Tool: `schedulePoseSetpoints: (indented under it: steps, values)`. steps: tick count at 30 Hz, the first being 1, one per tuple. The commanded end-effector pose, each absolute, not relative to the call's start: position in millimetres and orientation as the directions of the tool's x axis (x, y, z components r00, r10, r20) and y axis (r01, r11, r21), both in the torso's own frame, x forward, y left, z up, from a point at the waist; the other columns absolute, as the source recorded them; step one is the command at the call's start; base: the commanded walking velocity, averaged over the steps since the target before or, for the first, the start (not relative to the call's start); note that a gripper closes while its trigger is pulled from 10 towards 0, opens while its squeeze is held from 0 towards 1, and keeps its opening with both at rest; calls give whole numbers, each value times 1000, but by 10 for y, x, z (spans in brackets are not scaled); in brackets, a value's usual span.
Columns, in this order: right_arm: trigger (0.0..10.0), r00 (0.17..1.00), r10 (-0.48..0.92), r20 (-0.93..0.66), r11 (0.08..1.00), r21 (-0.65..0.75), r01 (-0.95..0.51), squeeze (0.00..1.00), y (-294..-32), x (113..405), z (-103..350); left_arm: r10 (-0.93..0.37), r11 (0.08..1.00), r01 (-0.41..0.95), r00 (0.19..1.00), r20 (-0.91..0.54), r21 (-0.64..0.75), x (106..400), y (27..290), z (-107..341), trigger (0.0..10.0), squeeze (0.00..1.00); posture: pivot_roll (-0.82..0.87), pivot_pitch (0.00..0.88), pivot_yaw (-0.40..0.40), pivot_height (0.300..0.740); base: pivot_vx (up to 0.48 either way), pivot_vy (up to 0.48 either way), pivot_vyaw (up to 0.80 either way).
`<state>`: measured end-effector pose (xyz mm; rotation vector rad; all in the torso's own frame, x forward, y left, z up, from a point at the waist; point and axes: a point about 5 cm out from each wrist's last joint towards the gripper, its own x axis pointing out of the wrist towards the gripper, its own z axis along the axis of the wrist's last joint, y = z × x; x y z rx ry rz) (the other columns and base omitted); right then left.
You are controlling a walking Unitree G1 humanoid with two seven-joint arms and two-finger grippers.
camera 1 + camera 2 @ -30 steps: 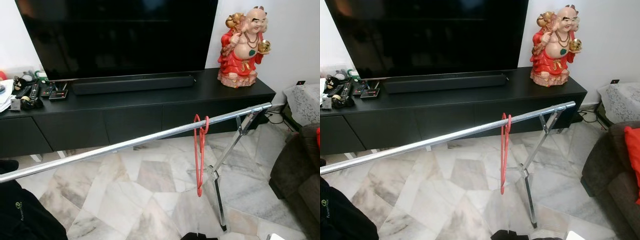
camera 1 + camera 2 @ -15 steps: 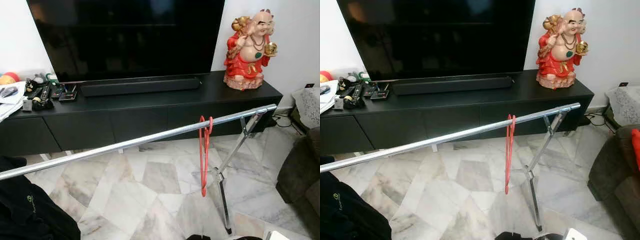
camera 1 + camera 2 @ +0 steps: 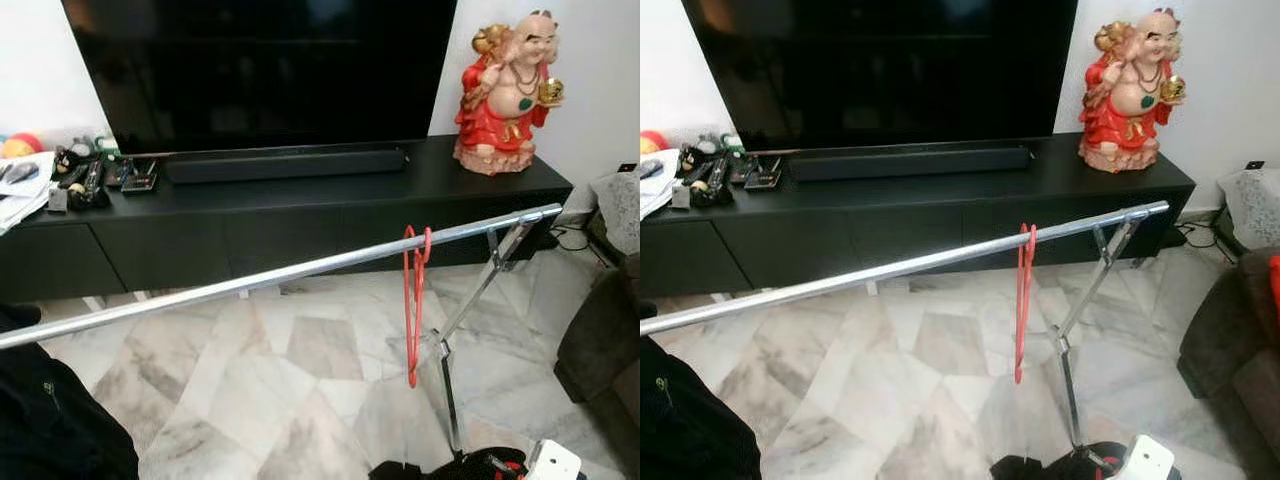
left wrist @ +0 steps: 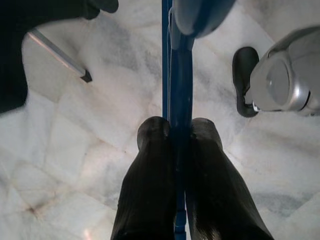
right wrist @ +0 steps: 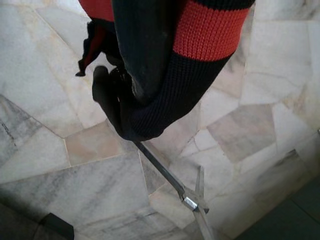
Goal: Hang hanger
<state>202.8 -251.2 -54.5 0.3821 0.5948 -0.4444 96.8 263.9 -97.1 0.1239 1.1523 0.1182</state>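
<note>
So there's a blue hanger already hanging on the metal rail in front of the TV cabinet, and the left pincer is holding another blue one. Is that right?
Not quite: the hanger hanging on the metal rail is red, not blue, as the left eye view shows. The rest holds: the left pincer is shut on a blue hanger, seen in the left wrist view.

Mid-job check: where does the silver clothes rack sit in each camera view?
Left eye: clothes rack rail runs diagonally, lower left to upper right.
Right eye: same diagonal rail, legs at right.
Left wrist: likely a rack foot, beyond the left tool gripping a blue hanger.
Right wrist: crossed legs.
Shared landmark: marble floor.
</note>
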Motion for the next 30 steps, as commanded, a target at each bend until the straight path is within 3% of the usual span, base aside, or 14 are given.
schedulePoseSetpoints:
  steps: [1,9,30]
  values:
    - [10000,753,-295,-589,838,219,500,0,-2522,2059,-517,158,986,-21,384,-910,163,901,2649,-984,10000,0,-31,0,31,740,-307,0,0]
    - [10000,757,-297,-581,840,218,497,0,-2536,2069,-504,159,986,-21,382,-910,163,897,2644,-987,10000,0,-29,0,30,740,-311,0,0]
    - [10000,873,-278,-400,885,247,395,0,-2589,2507,-137,169,985,-30,393,-904,172,906,2635,-987,10000,0,-26,0,28,740,-266,0,0]
